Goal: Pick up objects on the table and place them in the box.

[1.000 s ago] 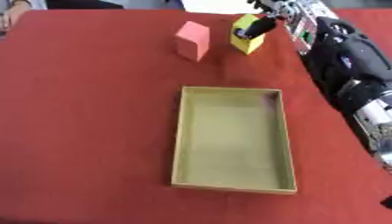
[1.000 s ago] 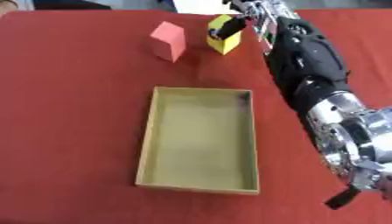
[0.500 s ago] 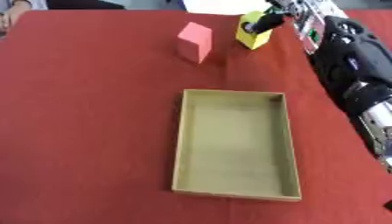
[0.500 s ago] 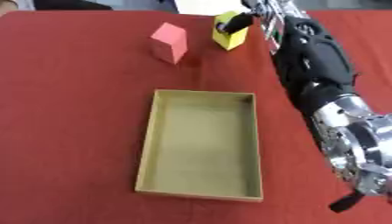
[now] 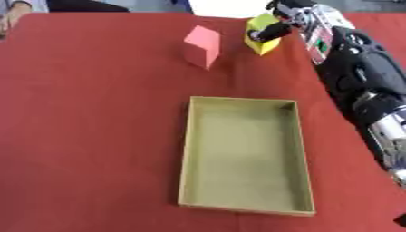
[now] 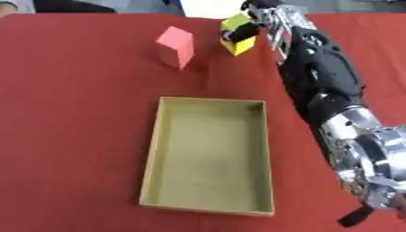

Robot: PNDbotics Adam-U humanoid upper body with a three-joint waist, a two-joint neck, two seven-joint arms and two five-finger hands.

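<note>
Left eye view: pretty clean look down at a red tablecloth-covered table, with an open, shallow tan cardboard box sitting roughly mid-table and nothing visible inside it.

Right hand: the black-and-silver right hand was reaching out to the far end of the table, with a dark thumb or finger curled across the front face of the small yellow cube-shaped block. Looked like a pinch on it, so I'd call the hand closed around the block.

Yellow block: sat near the far edge, well apart from the box, tilted a bit. Couldn't tell whether it was off the cloth or resting on it.

Pink block: a pink, solid-looking cube-shaped block stood just to the left of the yellow one, not touching it, untouched by any hand.

Left hand: didn't show up in either view.

Step in hand: my guess, the grab on the first object, right around securing or lifting it.

Next move: probably needs a lift clear of the cloth, then carrying the yellow block back toward the robot and over the box's far rim before letting go. The pink block is close by, so the arm should avoid clipping it.

Left to do: both blocks were outside the box.
</note>
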